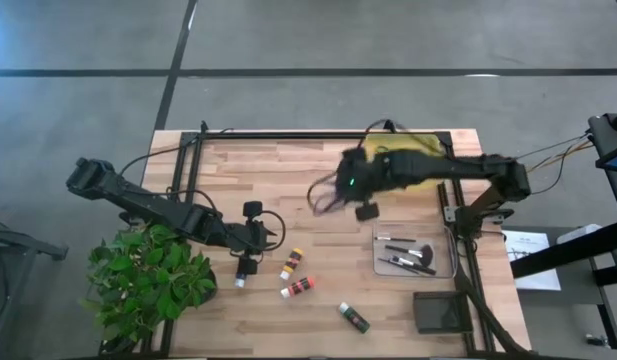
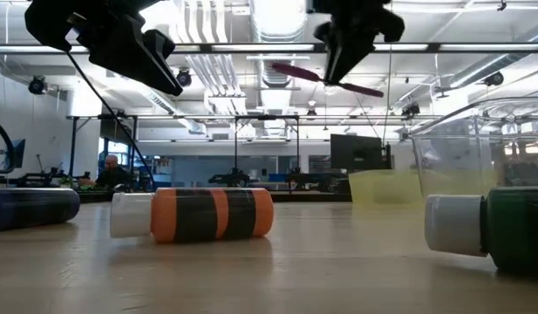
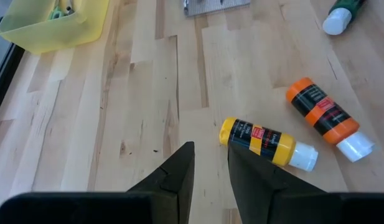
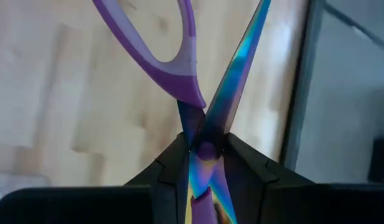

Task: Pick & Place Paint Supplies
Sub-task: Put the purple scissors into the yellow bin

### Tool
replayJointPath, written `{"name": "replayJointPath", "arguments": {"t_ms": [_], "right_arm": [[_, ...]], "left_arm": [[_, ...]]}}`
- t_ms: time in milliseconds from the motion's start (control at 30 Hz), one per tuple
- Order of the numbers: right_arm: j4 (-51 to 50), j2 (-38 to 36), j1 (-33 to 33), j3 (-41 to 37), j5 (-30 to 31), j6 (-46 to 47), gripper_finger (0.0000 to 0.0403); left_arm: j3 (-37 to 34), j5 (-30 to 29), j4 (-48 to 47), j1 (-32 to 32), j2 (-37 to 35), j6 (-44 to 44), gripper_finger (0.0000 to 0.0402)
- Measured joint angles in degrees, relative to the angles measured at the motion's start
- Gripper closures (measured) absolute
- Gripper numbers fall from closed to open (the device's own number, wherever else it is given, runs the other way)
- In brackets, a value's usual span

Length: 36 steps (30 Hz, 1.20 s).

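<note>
Starting on the left, we've got the leafy plant (image 1: pixel 148 280) at the table's (image 1: pixel 288 170) front-left corner, and the left gripper (image 1: pixel 245 268) well up over the wood just beside it. Its fingers (image 3: pixel 179 174) sit nearly together with only a thin gap and nothing between them. A dark-blue tube (image 1: pixel 241 281) lies right under that claw. Next over we see the yellow tube (image 1: pixel 291 263) and the orange tube (image 1: pixel 299 288) lying flat, close to each other, then the green tube (image 1: pixel 354 318) nearer the front edge.

Moving right, the right gripper (image 1: pixel 340 190) is up in the air over the middle-back of the table, clamped on the purple scissors (image 4: pixel 201 93) right at the pivot, blades splayed open. Behind it there's a yellow bin (image 1: pixel 413 160) at the back edge. Further right the clear tray (image 1: pixel 380 262) holds the brushes (image 1: pixel 408 255), and a dark lid-like square (image 1: pixel 440 312) sits in front of it.
</note>
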Motion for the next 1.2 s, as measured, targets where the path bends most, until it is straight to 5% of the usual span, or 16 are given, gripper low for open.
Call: {"name": "replayJointPath", "arguments": {"t_ms": [533,900,1200], "right_arm": [[4.6,-13.7,-30.2,-17.3,-1.5,-4.9,0.0326],[11.1,-18.0,-41.2,-32.2,-1.1,-5.7,0.0326],[14.3,-16.7,-43.9,-36.2,-1.1,-6.6,0.0326]], "left_arm": [[0.0,0.0,0.0,0.0,0.0,0.0,0.0297],[0.0,0.0,0.1,0.0,0.0,0.1,0.0297],[0.0,0.0,0.2,0.0,0.0,0.1,0.0297]]}}
